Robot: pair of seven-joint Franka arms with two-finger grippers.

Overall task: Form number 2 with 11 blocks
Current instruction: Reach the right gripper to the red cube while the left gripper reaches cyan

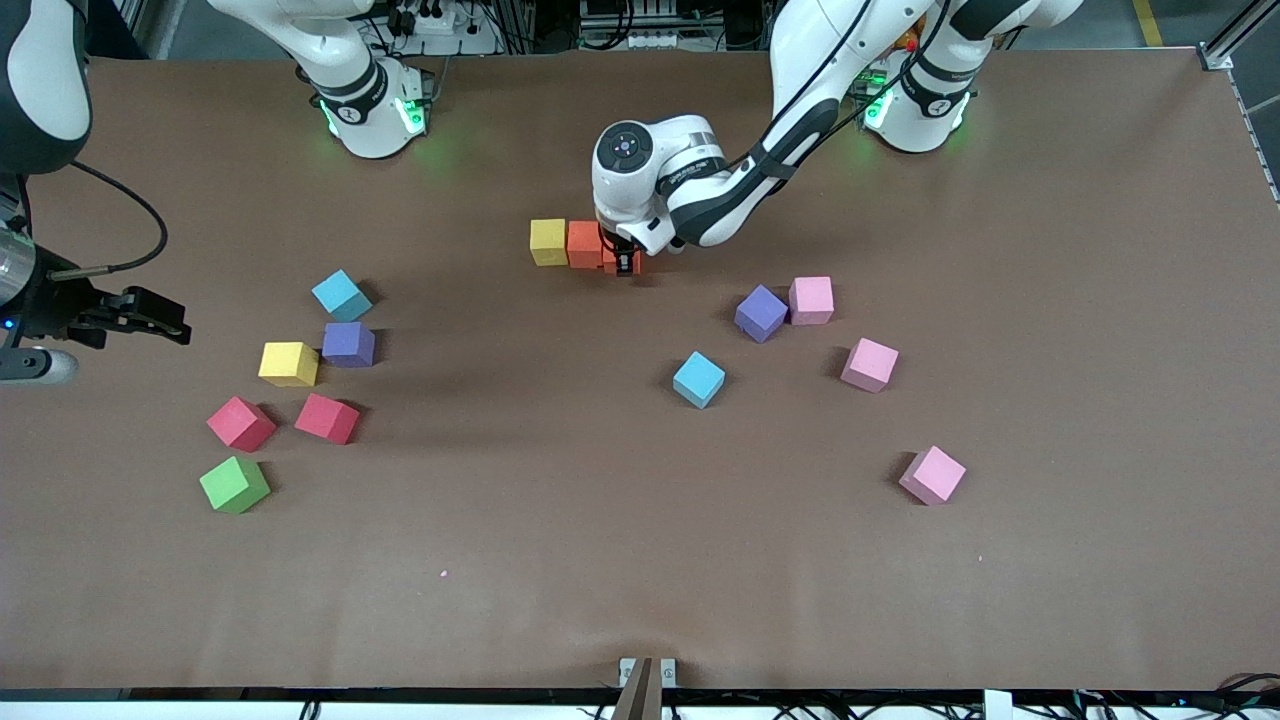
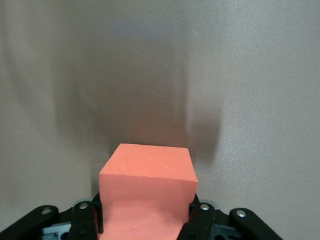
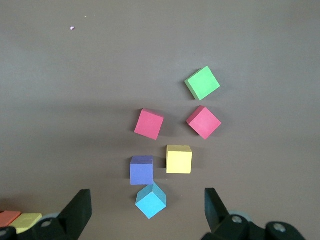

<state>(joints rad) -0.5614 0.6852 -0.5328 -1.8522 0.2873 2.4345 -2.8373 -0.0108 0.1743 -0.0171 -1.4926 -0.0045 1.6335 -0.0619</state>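
Of the number 2, a short row shows: a yellow block [image 1: 548, 241] touching an orange block [image 1: 584, 244]. My left gripper [image 1: 622, 264] is low at the row's end toward the left arm, shut on another orange block [image 2: 147, 182], which sits between its fingers [image 2: 200, 220]. That block is right beside the row's orange one. My right gripper [image 1: 140, 318] hangs open over the right arm's end of the table with nothing in it. Its wrist view looks down on a light blue block [image 3: 151, 201] and the loose blocks around it.
Toward the right arm's end lie light blue [image 1: 341, 295], purple [image 1: 348, 344], yellow [image 1: 288, 364], two red [image 1: 240, 423] [image 1: 326, 418] and green [image 1: 234, 484] blocks. Toward the left arm's end lie purple [image 1: 761, 313], light blue [image 1: 698, 379] and three pink [image 1: 811, 300] [image 1: 869, 364] [image 1: 932, 475] blocks.
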